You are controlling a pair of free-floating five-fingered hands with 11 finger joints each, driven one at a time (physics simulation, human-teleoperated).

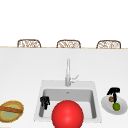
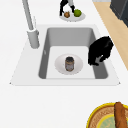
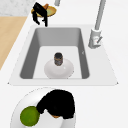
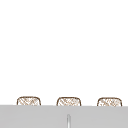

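Note:
My right hand (image 1: 114,91) hangs over a white plate (image 1: 123,107) on the counter right of the sink. Its fingers reach down on both sides of a small brown round thing (image 1: 111,99), and a green lime (image 1: 116,106) lies beside it. In the left side view that hand (image 2: 65,5) stands over the brown thing (image 2: 66,14); in the right side view the hand (image 3: 58,103) covers most of it. My left hand (image 1: 45,101) floats at the sink's left end with its fingers hanging loose, holding nothing. It shows too in the left side view (image 2: 100,50) and the right side view (image 3: 39,13).
In the sink (image 2: 71,33) a dark jar (image 2: 69,63) stands on a white plate (image 2: 78,65). A big red ball (image 1: 67,114) covers the sink's front middle. The tap (image 1: 68,72) rises behind. A yellow-rimmed basket (image 1: 7,114) with a brown loaf sits on the left counter.

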